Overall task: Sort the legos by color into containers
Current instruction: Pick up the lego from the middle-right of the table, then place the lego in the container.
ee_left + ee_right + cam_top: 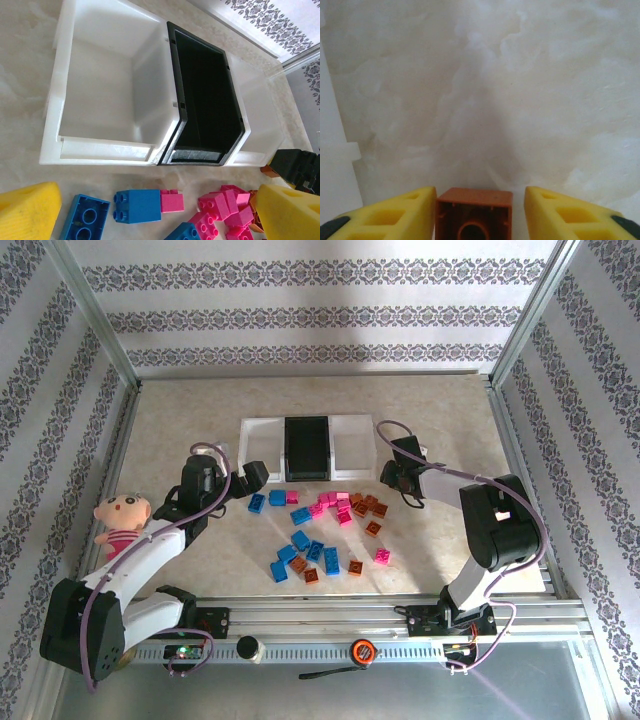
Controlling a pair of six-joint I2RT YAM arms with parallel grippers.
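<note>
**Top external view.** Three trays stand in a row at the far middle of the table (180, 420): the left white tray (262, 445), the black tray (307, 448) and the right white tray (353, 450), each touching the next. The legos (322, 530), blue, pink and orange-brown, lie loose on the table just in front of the trays. The left gripper (258, 477) is near the front corner of the left white tray. The right gripper (393, 480) is just beside the front corner of the right white tray. A doll (122, 523) lies at the left edge of the table.

**Left wrist view.** The jaws of the left gripper (157, 195) are spread wide and hold nothing. The two yellow fingers (30, 210) frame a blue lego (137, 204) that touches a pink lego (171, 200). Further legos lie on both sides. All three trays appear without legos inside.

**Right wrist view.** The jaws of the right gripper (480, 212) are closing around one orange-brown lego (474, 212), its hollow underside facing the camera. The lego rests on bare table (510, 100). A white tray edge (332, 165) lies at the left.
</note>
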